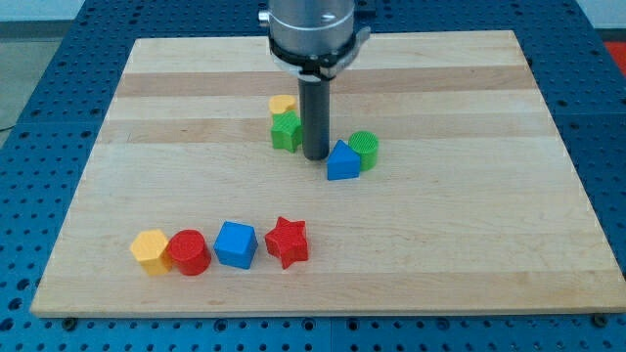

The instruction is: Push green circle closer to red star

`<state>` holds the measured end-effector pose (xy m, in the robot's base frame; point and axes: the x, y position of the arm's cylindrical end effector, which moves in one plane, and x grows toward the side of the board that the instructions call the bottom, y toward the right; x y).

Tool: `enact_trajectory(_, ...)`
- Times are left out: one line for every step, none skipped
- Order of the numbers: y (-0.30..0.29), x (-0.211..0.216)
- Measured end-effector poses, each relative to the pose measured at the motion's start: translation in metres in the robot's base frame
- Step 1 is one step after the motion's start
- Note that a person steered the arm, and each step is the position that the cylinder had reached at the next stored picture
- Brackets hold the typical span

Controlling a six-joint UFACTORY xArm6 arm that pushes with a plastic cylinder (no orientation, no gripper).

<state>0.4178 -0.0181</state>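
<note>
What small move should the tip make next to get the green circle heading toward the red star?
Probably bring my tip around to the view's upper right of the green circle. The tip now sits to its left, between the green block and the blue triangle, which touches the circle. The red star lies toward the view's lower left.

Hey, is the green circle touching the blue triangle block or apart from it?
Touching, it seems: the green circle sits against the blue triangle block, no gap visible.
</note>
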Motion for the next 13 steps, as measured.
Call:
enact_trajectory(0.011, -0.020)
enact_trajectory(0.060, -0.022)
enact_trajectory(0.070, 0.007)
enact_trajectory(0.070, 0.045)
enact_trajectory(0.070, 0.036)
enact_trajectory(0.070, 0.034)
enact_trajectory(0.067, 0.092)
enact_trajectory(0.067, 0.120)
enact_trajectory(0.069, 0.111)
enact_trajectory(0.110, 0.107)
enact_trajectory(0.171, 0.137)
enact_trajectory(0.163, 0.167)
enact_trajectory(0.122, 0.167)
